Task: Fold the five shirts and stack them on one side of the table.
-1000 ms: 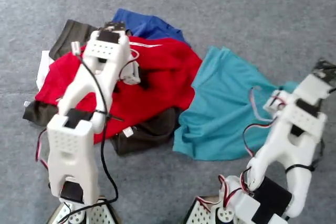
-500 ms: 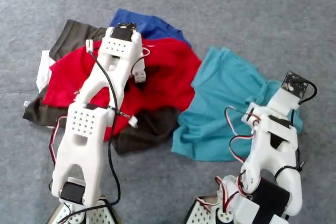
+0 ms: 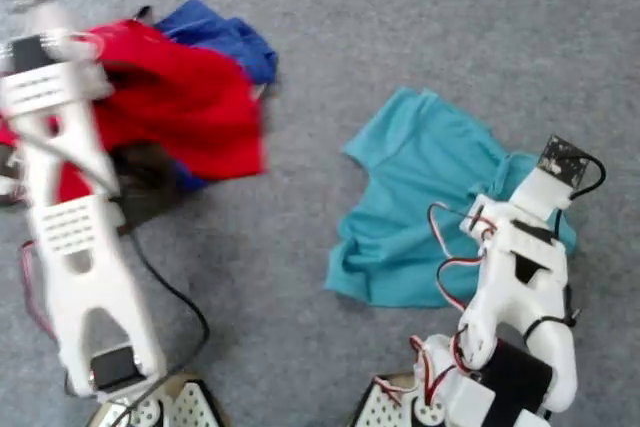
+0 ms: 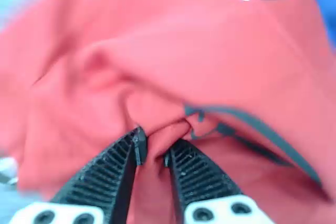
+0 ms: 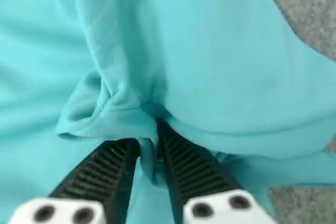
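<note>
- The left wrist view brings the pinch up close: the left gripper has its black ribbed fingers drawn narrow on a bunched fold of the red shirt. The cloth is squeezed between them and rises in wrinkles beyond the tips
- The high view adds the lay of the pile. The red shirt is heaped at the far left of the table, a blue shirt touches its far side, and a dark shirt pokes out beneath its near edge. The left arm, blurred, stands over the pile's left part
- The right wrist view shows the right gripper nipped almost closed on a thin ridge of the teal shirt, with a stitched hem curving just beyond the tips and a corner of grey table beside the cloth's edge
- From above, the teal shirt lies rumpled and spread over the right half, well apart from the red pile. The right arm leans over its right-hand edge, wrist above the cloth
- Grey surface shows in a broad band between the red pile and the teal shirt, across the far right, and along the near side between the two arm bases
- The table's far edge runs close behind the blue shirt, and the red pile reaches the left edge of the high view
</note>
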